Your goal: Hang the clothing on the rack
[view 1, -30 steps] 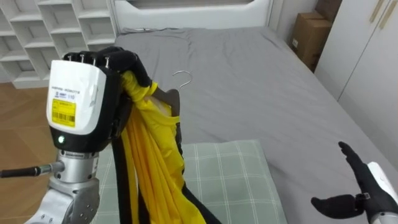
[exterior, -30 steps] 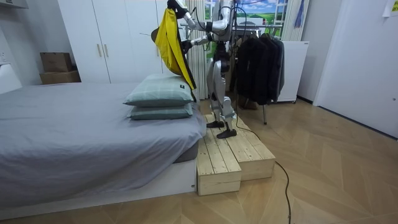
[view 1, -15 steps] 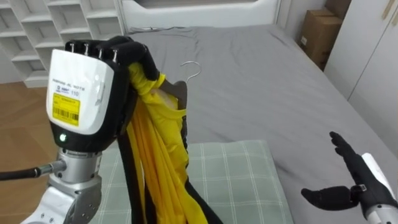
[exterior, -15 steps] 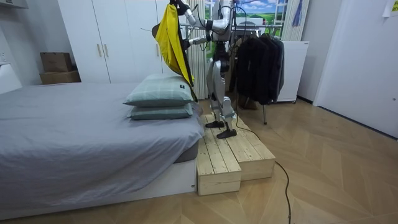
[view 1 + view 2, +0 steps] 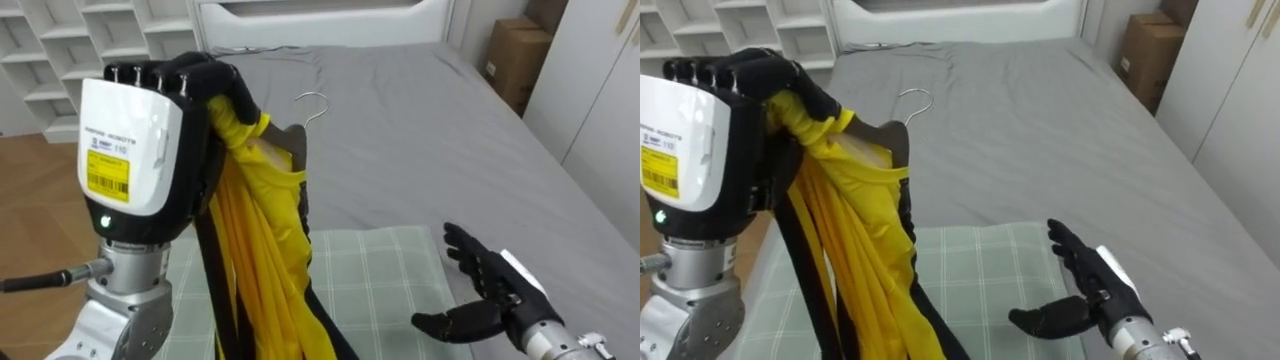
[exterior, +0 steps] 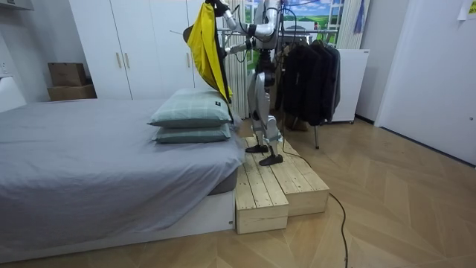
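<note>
My left hand [image 5: 150, 140] is raised close before me, its fingers curled round the bunched top of a yellow garment [image 5: 255, 250] with black trim. The garment sits on a dark wooden hanger [image 5: 292, 142] whose metal hook [image 5: 313, 104] sticks up to the right of the hand. The cloth hangs down in long folds over the pillow. My right hand [image 5: 488, 292] is low at the right, open with fingers spread, palm turned toward the garment and apart from it. In the room view I stand on a wooden platform [image 6: 279, 186] beside the bed, holding the garment [image 6: 204, 45] high.
A green checked pillow [image 5: 375, 280] lies under the garment on the grey bed [image 5: 420, 140]. White shelves [image 5: 60, 50] stand at the far left, a cardboard box [image 5: 510, 60] and white wardrobe [image 5: 600, 110] at the right. A rack of dark clothes [image 6: 309, 74] stands behind me.
My right hand has moved left and up, nearer the hanging garment. The left hand has kept its hold, lifting the garment slightly.
</note>
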Tool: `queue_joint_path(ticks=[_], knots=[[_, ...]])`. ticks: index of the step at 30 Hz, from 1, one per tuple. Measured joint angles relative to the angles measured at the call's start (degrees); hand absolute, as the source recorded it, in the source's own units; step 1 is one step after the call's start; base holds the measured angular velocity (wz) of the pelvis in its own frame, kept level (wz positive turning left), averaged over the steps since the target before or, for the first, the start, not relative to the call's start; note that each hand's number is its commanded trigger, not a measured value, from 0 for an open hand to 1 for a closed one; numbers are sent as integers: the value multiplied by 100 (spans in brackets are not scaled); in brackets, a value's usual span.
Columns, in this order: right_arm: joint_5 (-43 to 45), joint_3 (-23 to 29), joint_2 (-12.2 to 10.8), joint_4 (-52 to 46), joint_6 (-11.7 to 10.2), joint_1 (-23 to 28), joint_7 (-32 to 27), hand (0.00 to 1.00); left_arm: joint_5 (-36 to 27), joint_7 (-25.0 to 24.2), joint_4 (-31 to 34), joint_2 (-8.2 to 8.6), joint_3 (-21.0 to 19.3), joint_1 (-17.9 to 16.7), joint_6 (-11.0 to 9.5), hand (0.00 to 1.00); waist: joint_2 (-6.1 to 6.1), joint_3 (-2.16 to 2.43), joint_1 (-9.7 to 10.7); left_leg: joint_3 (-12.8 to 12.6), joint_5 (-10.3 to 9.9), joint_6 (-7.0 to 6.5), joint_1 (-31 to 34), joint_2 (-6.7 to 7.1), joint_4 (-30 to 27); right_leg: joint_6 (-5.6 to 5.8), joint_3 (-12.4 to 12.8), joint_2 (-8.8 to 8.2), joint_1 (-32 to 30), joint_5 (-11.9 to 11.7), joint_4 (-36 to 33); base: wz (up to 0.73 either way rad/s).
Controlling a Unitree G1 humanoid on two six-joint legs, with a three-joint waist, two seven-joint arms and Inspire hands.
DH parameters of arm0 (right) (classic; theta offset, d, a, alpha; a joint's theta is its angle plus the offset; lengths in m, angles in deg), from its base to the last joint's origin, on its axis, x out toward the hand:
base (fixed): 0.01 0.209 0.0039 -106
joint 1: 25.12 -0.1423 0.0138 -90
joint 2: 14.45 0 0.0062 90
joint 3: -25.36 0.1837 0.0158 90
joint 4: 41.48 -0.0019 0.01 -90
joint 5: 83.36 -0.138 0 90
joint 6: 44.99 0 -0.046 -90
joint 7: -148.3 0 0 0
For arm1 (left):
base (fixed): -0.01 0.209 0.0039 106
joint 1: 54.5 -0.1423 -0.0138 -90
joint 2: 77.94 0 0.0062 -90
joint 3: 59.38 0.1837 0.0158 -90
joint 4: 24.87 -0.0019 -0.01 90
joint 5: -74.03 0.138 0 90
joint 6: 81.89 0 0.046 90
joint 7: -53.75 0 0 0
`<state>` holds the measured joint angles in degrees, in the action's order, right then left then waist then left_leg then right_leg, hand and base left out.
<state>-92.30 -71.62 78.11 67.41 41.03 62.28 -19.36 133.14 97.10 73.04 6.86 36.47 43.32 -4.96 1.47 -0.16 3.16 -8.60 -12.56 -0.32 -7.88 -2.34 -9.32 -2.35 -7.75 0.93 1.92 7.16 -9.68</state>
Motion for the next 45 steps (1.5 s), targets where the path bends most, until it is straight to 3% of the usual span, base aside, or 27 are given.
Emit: queue_joint_path(ticks=[4,8,18,28,35,45], knots=[[-548,-168,-2,62,0,-77,365,0,-2,3,-1,-2,0,198,-17,100,-81,-52,-76,49,0,0,21,-3,-11,0,-21,5,3,0,6,6],[-681,-194,-5,89,2,-77,629,0,3,-9,-1,-2,1,198,7,100,-96,-59,-179,53,0,0,30,3,-9,0,-18,-1,-4,0,10,0],[-672,-311,32,359,60,-325,924,0,2,-142,0,-10,26,227,184,100,-178,-34,-198,81,0,0,34,-9,-13,0,-27,6,-5,0,18,0],[-682,-328,41,362,161,-459,1287,0,14,-192,188,-13,357,253,287,100,-194,-23,-201,79,0,0,29,-1,-13,0,-28,-2,-1,0,10,0],[-719,-631,18,361,170,-610,1648,0,21,-312,346,-22,588,253,395,100,-207,-2,-202,83,0,0,28,-1,-19,-1,-28,2,8,-1,14,0],[-1497,-764,-76,649,170,-864,1661,0,158,-386,374,-20,607,258,505,100,-162,-12,-209,101,0,0,23,-13,-20,-3,-42,7,29,-2,15,0]])
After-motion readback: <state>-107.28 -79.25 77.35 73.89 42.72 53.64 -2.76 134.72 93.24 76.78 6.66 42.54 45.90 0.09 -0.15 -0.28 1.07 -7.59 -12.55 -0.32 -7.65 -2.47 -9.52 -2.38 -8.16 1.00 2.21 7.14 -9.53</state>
